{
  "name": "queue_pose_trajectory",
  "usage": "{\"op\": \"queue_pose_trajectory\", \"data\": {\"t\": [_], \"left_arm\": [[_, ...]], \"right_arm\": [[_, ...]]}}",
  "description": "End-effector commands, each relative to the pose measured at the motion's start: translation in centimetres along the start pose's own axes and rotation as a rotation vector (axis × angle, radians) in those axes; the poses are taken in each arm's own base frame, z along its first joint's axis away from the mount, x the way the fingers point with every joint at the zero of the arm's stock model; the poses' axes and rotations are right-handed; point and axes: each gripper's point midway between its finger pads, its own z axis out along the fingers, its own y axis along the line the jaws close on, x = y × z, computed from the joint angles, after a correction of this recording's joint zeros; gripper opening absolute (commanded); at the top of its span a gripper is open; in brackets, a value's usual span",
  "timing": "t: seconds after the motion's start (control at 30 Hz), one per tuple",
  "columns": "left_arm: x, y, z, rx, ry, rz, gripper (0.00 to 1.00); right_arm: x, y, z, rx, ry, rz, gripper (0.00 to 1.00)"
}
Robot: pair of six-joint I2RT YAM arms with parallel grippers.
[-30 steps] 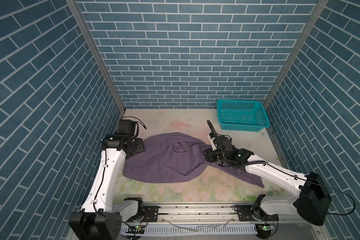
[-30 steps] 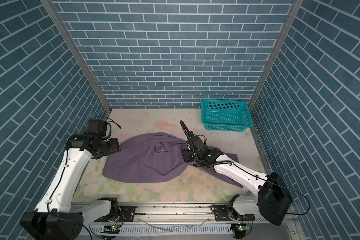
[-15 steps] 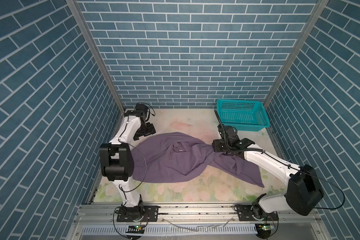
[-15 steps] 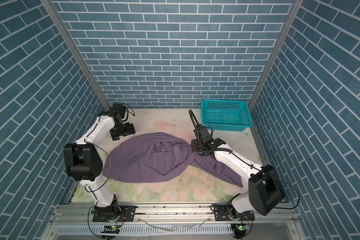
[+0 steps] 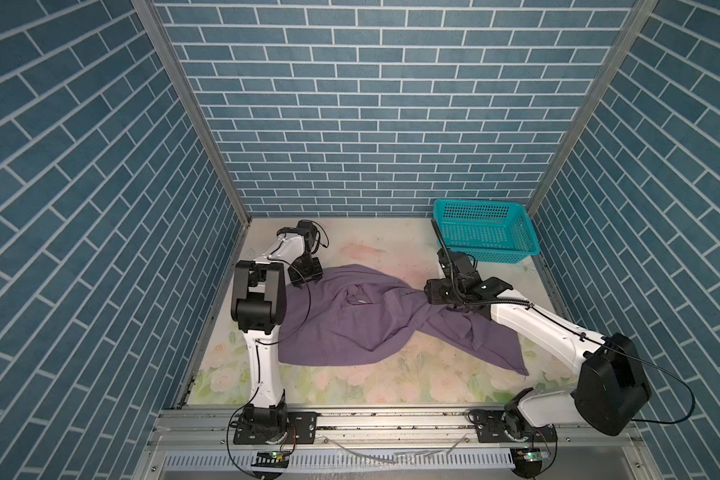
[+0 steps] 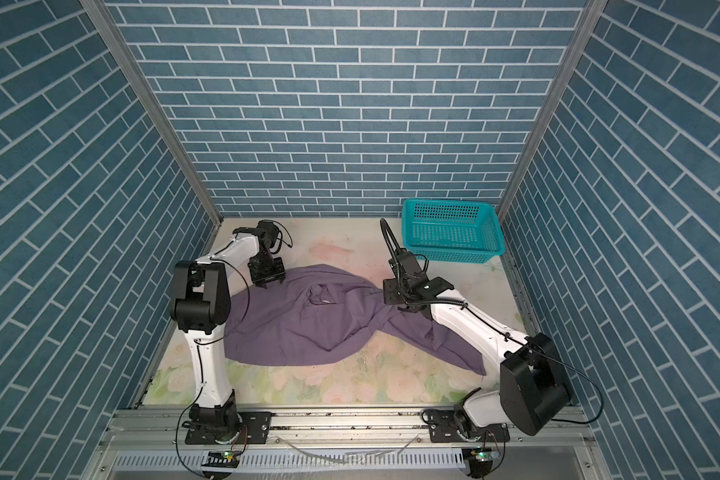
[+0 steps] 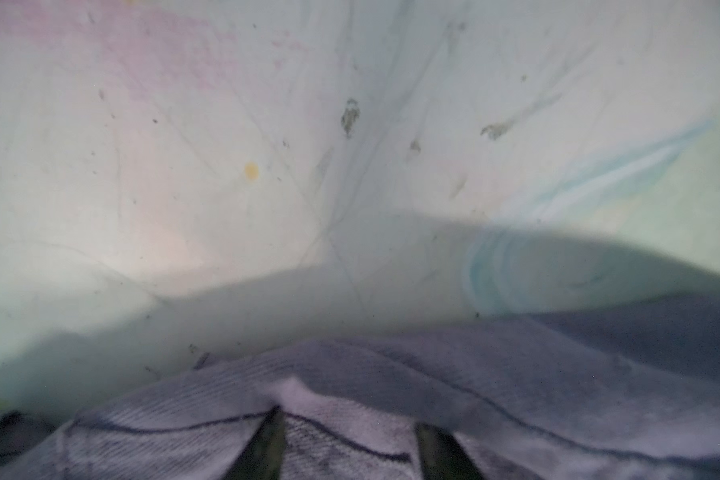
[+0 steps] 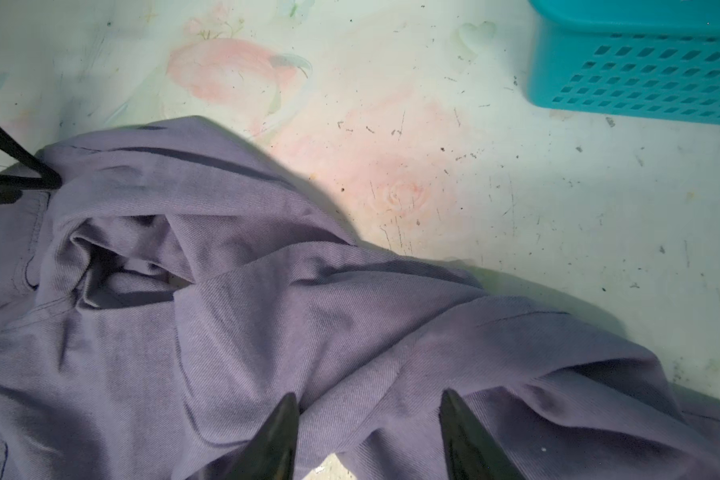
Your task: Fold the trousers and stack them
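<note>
muted-purple trousers (image 5: 350, 320) are lying twisted and unfolded across the table (image 5: 391, 249), the right jaws are hovering part open over a gathered bunch, the left jaws are straddling the far edge, grip unclear; pulling now is risking slippage or tightening the twist.

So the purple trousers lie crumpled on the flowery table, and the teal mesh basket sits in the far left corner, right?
Not quite: the teal mesh basket sits in the far right corner, as both top views show. The purple trousers do lie crumpled on the flowery table.
</note>
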Motion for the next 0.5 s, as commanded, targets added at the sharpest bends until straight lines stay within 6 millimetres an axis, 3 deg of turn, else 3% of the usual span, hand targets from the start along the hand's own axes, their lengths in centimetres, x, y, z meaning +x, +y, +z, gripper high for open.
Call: {"op": "queue_pose_trajectory", "data": {"t": [0.0,0.1,0.27,0.33,0.4,0.43,0.47], "left_arm": [[-0.2,-1.3,0.5,0.046,0.020,0.010,0.00],[-1.5,-1.7,-3.5,0.064,-0.053,0.044,0.00],[-4.3,-1.7,-15.9,0.103,-0.300,0.096,0.00],[-4.5,-1.0,-19.2,0.099,-0.374,0.102,0.00],[-4.3,-0.3,-20.4,0.076,-0.396,0.103,0.00],[-4.1,-0.1,-20.2,0.065,-0.387,0.100,0.12],[-3.9,0.0,-19.6,0.060,-0.365,0.099,0.30]], "right_arm": [[0.7,-1.7,-0.9,0.054,0.001,0.026,0.57],[0.2,-2.7,-1.6,0.079,-0.014,0.025,0.57],[-0.8,-4.4,-2.4,0.114,-0.037,0.036,0.57],[-1.2,-4.7,-2.6,0.124,-0.047,0.034,0.57],[-1.5,-4.8,-2.6,0.133,-0.054,0.029,0.57],[-1.7,-4.9,-2.6,0.136,-0.057,0.027,0.57],[-1.7,-4.9,-2.6,0.138,-0.057,0.025,0.57]]}}
